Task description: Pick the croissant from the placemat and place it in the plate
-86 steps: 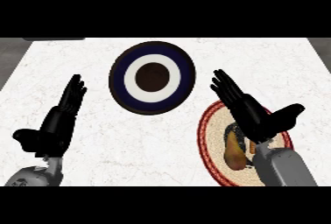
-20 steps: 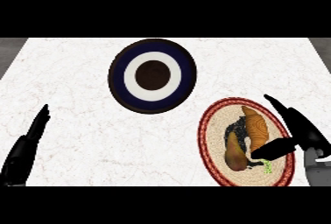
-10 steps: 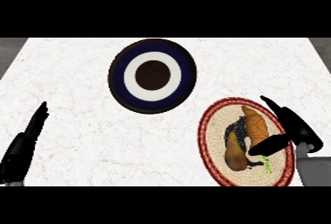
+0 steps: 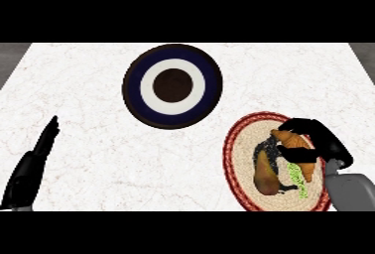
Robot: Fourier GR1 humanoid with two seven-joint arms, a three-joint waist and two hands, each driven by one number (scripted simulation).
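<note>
The croissant [image 4: 296,143], orange-brown and curved, lies on the round woven placemat [image 4: 240,158] with a red rim at the lower right. My right hand [image 4: 321,140] sits over the croissant's upper right end, its fingers curled over the top and its thumb pressed against the side. The plate [image 4: 136,94] has a dark blue rim, a white ring and a dark centre, and stands up and to the left of the placemat with nothing on it. My left hand [image 4: 32,169] rests at the lower left edge, fingers straight and seen edge-on.
White marbled counter stretches between the plate and both hands. A small green mark [image 4: 295,174] shows on the placemat beside the croissant. The counter's far edge runs along the top.
My right hand has moved left onto the croissant and its fingers have curled round it. The left hand has stayed at the lower left edge.
</note>
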